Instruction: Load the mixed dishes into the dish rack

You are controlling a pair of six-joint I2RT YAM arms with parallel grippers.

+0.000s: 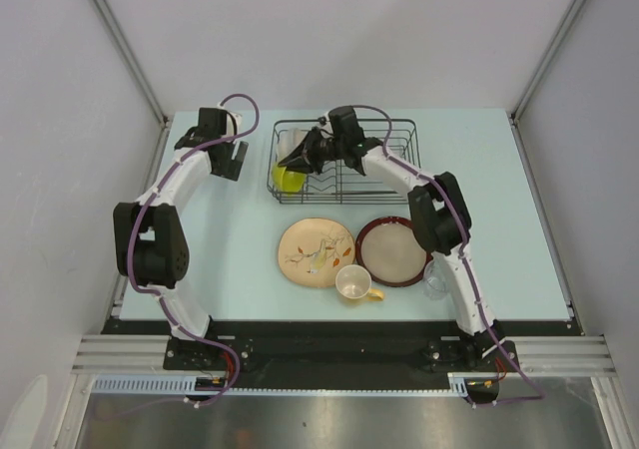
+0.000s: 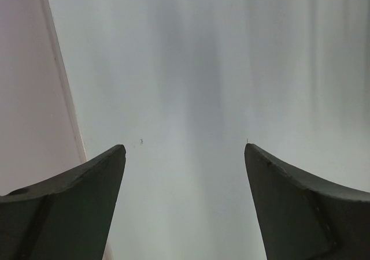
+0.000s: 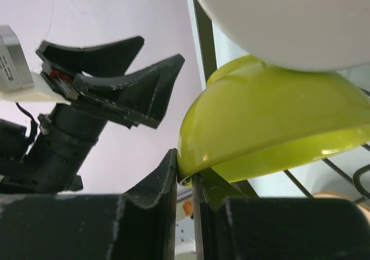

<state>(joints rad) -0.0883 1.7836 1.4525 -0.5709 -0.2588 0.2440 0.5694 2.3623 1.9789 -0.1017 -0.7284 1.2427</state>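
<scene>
Viewed from above, my right arm rose from its base at 5 o'clock on the pale blue table (image 1: 519,220). The elbow bent outward to the right and the forearm angled back toward 12 o'clock, where the dish rack (image 1: 384,170) stood. My right gripper (image 1: 298,167) reached into the rack's left end. In the wrist view its jaws were pinched on the rim of the lime-green bowl (image 3: 272,133), which stood tilted on edge against the rack's wires. The white bowl (image 1: 290,145) sat just beyond it in the rack's far left corner.

My left arm rose from 7 o'clock, folded at the elbow near 9 o'clock and stretched to 11 o'clock. My left gripper (image 1: 236,160) hung just left of the rack, apart from it, fingers spread wide and holding nothing.

At 6 o'clock the beige leaf-patterned plate (image 1: 316,252) and the dark-red-rimmed tan plate (image 1: 393,251) lay side by side. The cream cup (image 1: 354,283) lay at their near edges, and the small clear glass (image 1: 435,284) stood beside my right arm.
</scene>
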